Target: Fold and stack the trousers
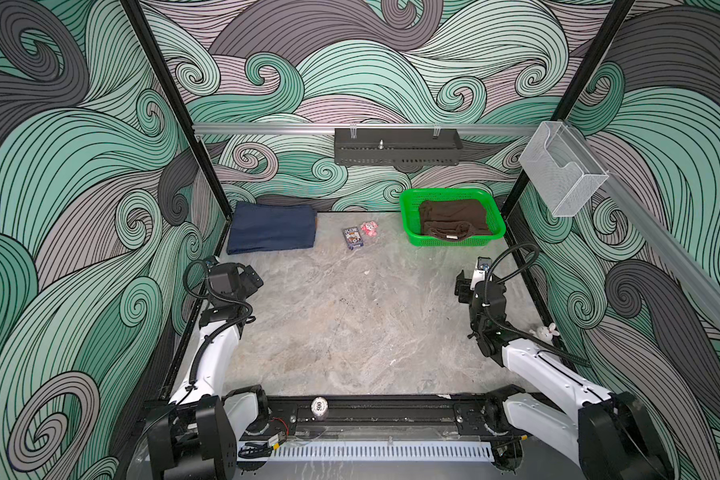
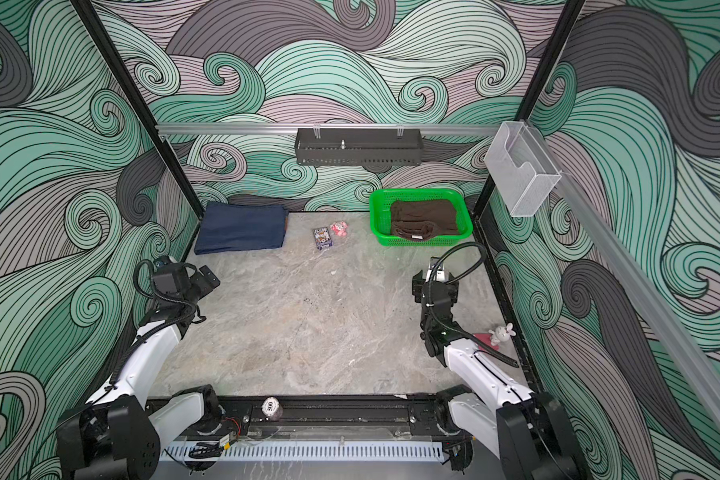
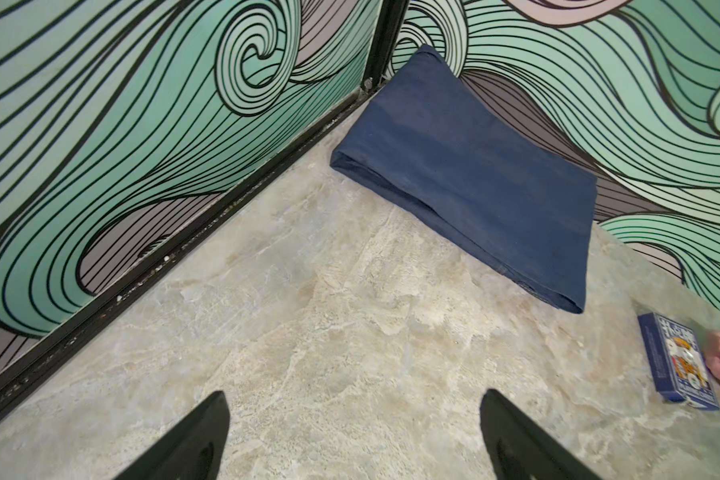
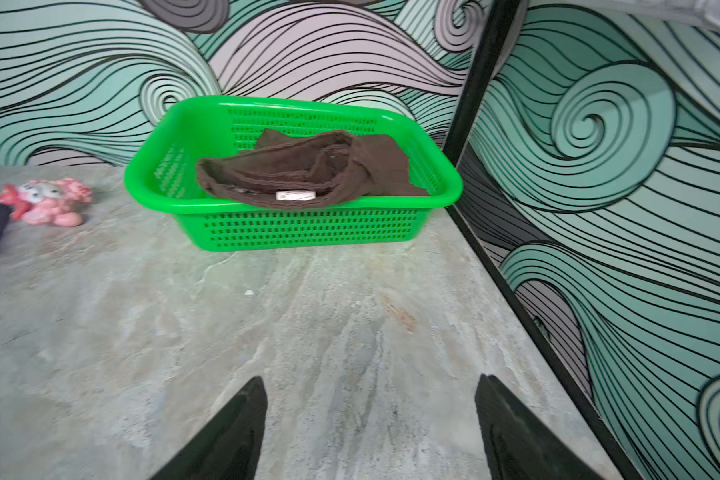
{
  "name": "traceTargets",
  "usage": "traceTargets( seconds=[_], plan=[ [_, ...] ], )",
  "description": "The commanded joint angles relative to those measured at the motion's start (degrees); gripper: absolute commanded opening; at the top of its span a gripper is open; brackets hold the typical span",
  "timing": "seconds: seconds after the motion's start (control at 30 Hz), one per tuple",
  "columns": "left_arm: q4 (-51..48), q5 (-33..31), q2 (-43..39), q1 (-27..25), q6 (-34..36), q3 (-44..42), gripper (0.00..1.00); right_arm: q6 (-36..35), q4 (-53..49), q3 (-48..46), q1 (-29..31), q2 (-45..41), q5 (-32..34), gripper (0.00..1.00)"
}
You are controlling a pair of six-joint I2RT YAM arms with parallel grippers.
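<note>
Left wrist view shows the trousers [image 3: 466,166] folded flat in the far-left corner of the table [image 3: 308,353], while the left hand [image 3: 354,436] and right hand [image 4: 371,428] hang spread and empty, so the next step probably calls for lifting the brown garment [image 4: 300,174] from the green basket [image 4: 308,228]

The only marking that can be read is the number "500", printed in dark figures on the white face of a round poker chip [image 1: 317,405] [image 2: 271,406] that sits on the black front rail [image 1: 391,412] in both top views. The blue card box [image 3: 678,362] carries printed pictures and small lettering, too blurred to read. A white tag [image 4: 295,195] on the brown cloth [image 4: 292,170] and raised lettering inside the green basket [image 4: 308,228] are also too small to make out.
</note>
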Motion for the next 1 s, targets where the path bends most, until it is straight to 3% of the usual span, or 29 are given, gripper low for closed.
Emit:
traceTargets(
  seconds=[0.0,0.33,0.37,0.4,0.6,0.77,0.97],
  plan=[
    [6.43,-3.7,-1.01,-0.49,-3.08,-1.95,0.96,-0.14,5.41,-2.06,-2.76,-1.85,-1.87,0.8],
    [11.29,-6.37,1.79,-1.72,-2.11,-5.16,0.94,1.0,15.74,-5.73,-7.45,6.75,-6.93,0.86],
    [12.03,-7.16,2.23,-2.25,-1.7,-5.65,0.94,1.12,17.36,-5.94,-7.82,8.17,-8.06,0.89],
    [12.82,-8.14,2.78,-2.93,-1.04,-6.21,0.94,1.27,18.89,-6.13,-8.0,9.66,-8.73,0.99],
    [21.09,-12.89,6.57,-6.88,3.92,-10.15,0.92,0.2,25.35,-5.12,-8.49,17.42,-11.39,0.99],
    [27.48,-11.1,10.91,-7.23,6.36,-11.18,0.92,0.33,35.06,-6.04,-9.63,25.26,-12.95,0.99],
    [30.04,-8.48,14.41,-7.33,11.07,-8.99,0.92,-0.15,34.01,-3.34,-10.28,29.58,-16.23,0.99]
  ],
)
